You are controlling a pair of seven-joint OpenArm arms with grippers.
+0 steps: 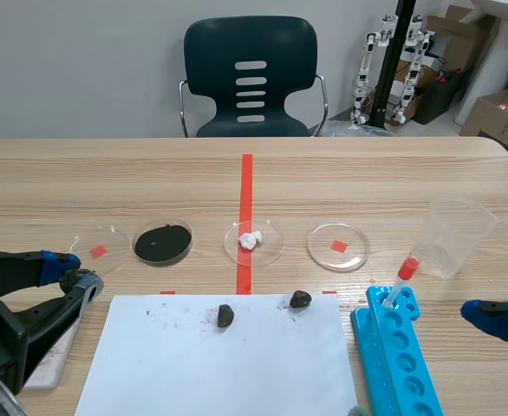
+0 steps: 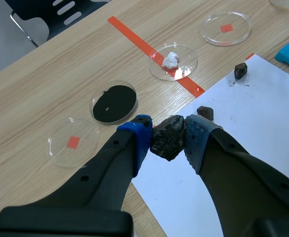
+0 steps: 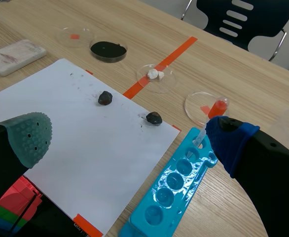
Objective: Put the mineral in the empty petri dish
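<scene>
So the left fingers [image 2: 134, 138] are pinching a dark, lumpy mineral [image 2: 168, 140], one blue pad on each side of it. It's held right by the left edge of the white paper [image 1: 219, 355].

From that pinched rock, an empty petri dish [image 2: 74, 142] with a red tape square under it is at about 1 to 2 o'clock, close by. The dish of black powder [image 2: 114, 102] is at roughly 2 o'clock. Farther off at 2 to 3 o'clock is the dish with a white lump [image 2: 173, 61]. Past that there's a second empty dish [image 2: 226, 28], also over a red square.

Two more dark rocks are on the paper. One [image 1: 225, 315] is near the middle of its far half. The other [image 1: 300, 299] is at 2 o'clock from it, near the sheet's far edge.

The right fingers [image 3: 231, 140] are spread wide with nothing between them, well above the right side of the worktop [image 1: 367, 165]. Next to them is a blue tube rack [image 1: 397, 347] with one red-capped tube [image 1: 401, 279] standing in its far end. A clear plastic cup [image 1: 453, 236] stands at 1 o'clock from the rack.

In the right wrist view a flat white block [image 3: 15, 56] lies off the paper's left corner. A dark chair [image 1: 250, 78] is on the far side of the worktop.
</scene>
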